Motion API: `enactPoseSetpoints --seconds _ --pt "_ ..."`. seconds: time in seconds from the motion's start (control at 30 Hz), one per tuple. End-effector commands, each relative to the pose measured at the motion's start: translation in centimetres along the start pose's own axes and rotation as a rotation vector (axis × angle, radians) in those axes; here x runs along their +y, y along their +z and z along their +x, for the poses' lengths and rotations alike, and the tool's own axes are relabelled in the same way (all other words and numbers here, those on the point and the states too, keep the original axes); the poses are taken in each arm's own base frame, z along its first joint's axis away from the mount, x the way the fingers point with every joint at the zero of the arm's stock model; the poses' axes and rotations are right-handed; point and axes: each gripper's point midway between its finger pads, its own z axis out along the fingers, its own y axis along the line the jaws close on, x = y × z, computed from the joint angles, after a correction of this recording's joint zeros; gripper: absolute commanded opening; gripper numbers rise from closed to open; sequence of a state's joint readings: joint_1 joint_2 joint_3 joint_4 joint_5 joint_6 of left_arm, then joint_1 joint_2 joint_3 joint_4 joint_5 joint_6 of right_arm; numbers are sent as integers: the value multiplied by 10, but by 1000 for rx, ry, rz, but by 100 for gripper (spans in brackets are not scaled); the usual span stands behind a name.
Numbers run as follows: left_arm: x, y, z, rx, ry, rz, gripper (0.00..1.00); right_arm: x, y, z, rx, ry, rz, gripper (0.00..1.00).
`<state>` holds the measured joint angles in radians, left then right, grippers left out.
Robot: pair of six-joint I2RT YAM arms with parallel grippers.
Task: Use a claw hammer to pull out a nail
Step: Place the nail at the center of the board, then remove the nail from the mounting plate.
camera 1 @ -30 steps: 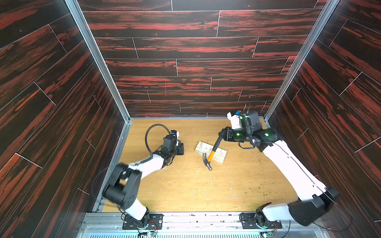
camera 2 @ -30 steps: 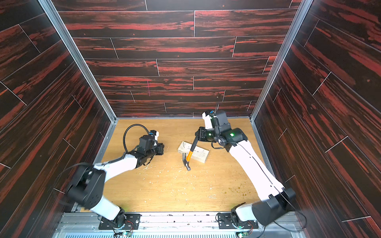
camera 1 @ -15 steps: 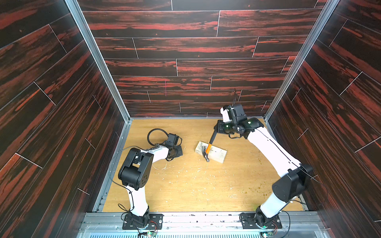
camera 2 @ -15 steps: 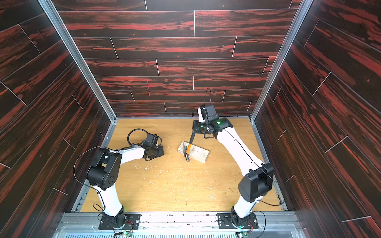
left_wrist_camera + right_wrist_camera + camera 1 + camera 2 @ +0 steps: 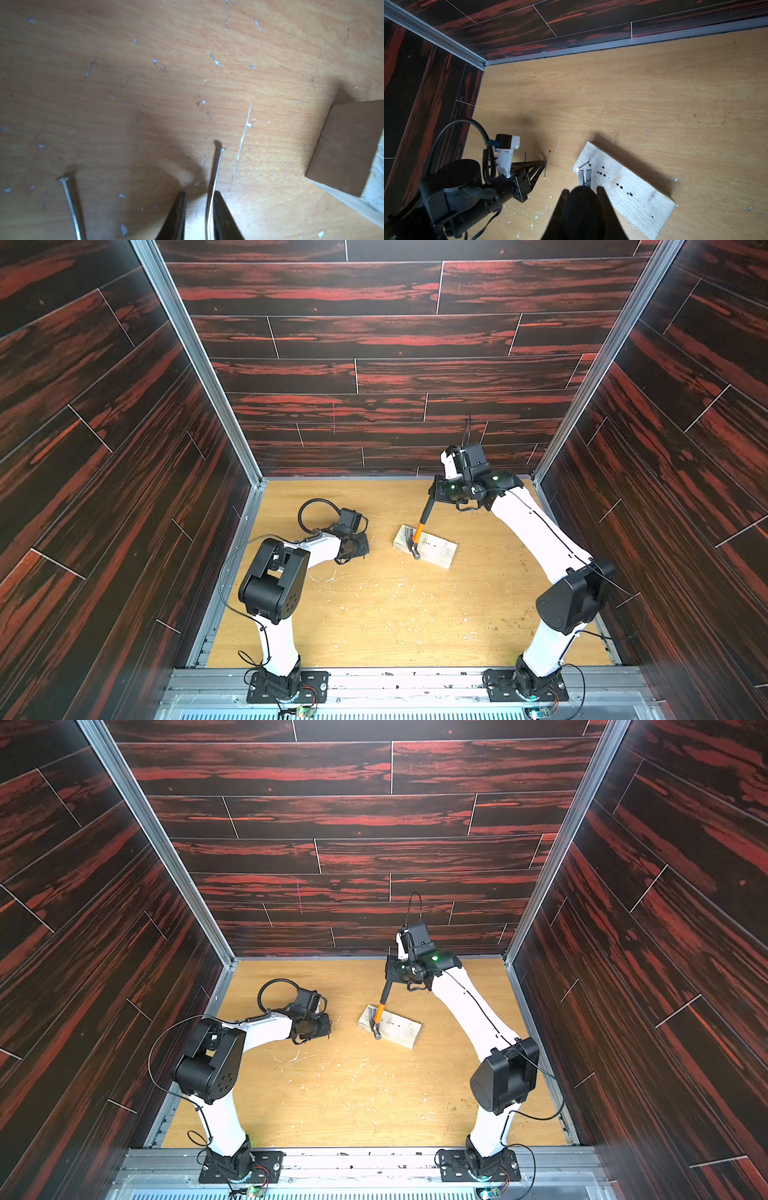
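The right gripper [image 5: 432, 498] grasps the claw hammer [image 5: 419, 533]; its claw lies beside the bent nail [image 5: 583, 165], so levering may miss. The left gripper [image 5: 198, 194] stands released.

dark red-black plank walls [image 5: 374, 335], light wood floor [image 5: 395, 614], alu corner rails [image 5: 197, 360]

Claw hammer [image 5: 419, 531] on board [image 5: 440, 551]; loose nail [image 5: 547, 164] lies left.

The left gripper [image 5: 199, 193] has parted its jaws — the thin steel nail [image 5: 216, 172] seems released. The right gripper [image 5: 433, 497] has tipped the orange-necked silver claw hammer [image 5: 419, 531] steeper.
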<state>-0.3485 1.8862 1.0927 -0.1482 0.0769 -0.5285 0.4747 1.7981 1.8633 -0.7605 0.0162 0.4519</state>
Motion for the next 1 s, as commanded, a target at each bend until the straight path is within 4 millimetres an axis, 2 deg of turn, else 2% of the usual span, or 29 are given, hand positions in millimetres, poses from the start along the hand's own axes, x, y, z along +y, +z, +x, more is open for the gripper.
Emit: enactPoseSetpoints --seconds 0.0,0.07,0.27,0.43,0.47,0.63,0.83,0.97 --pt "6 -16 9 28 0 -23 27 11 -8 -21 -58 0 -40 0" --pt "0 -23 5 6 2 6 28 11 -5 -21 -53 -1 -37 0" --pt "-39 -43 -14 -92 1 202 41 11 2 -21 -43 -3 -38 0" --pt "-76 -48 -20 -116 21 339 43 11 3 -20 -38 -4 -38 0" --pt "-79 -39 -17 -94 18 348 43 11 3 -22 -43 -5 -41 0" --pt "-106 -22 -18 -51 35 392 42 17 7 -26 -24 -8 -52 0" --pt "-121 -10 -24 -37 -7 459 40 16 11 -18 -2 -7 -64 0" --pt "-127 -6 -23 -34 -10 476 40 15 8 -25 -28 -14 -47 0"
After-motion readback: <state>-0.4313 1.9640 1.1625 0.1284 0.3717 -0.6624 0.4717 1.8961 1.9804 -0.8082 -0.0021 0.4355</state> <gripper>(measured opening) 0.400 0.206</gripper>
